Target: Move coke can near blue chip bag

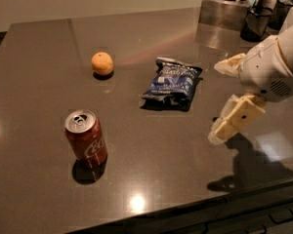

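Observation:
The coke can stands upright on the dark table at the front left, silver top up. The blue chip bag lies flat and crumpled near the table's middle, to the right of and behind the can. My gripper hangs above the table at the right, just to the right of the bag and far from the can. Its two cream fingers are spread apart with nothing between them.
A round orange fruit sits behind the can, left of the bag. Metal containers and dark holders stand at the back right corner. The table's front edge runs some way in front of the gripper.

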Motion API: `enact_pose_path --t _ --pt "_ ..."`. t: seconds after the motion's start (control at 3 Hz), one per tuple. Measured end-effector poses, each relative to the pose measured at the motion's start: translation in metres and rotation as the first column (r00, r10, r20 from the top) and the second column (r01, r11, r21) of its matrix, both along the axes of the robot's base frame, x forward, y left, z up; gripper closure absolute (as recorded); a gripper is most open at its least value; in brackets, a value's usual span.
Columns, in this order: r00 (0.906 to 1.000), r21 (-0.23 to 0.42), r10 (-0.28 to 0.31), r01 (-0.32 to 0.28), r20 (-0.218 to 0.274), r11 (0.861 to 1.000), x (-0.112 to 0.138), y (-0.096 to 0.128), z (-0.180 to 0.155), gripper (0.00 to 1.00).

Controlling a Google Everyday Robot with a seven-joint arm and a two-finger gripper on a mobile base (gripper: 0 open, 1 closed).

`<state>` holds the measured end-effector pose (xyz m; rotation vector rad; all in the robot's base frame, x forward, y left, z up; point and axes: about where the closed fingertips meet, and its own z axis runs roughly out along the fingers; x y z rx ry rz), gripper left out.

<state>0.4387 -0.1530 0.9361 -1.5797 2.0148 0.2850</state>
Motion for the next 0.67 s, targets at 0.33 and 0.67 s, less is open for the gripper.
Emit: enact_pose_path --t 0.33,0.67 --pt "0.9973 0.086 0.073 -0.073 0.009 0.994 -0.0029 0.0221 -0.0067 0.00" --pt "0.9968 0.084 0.078 -0.079 0.018 0.993 -0.0042 0.0236 -0.0024 0.00"
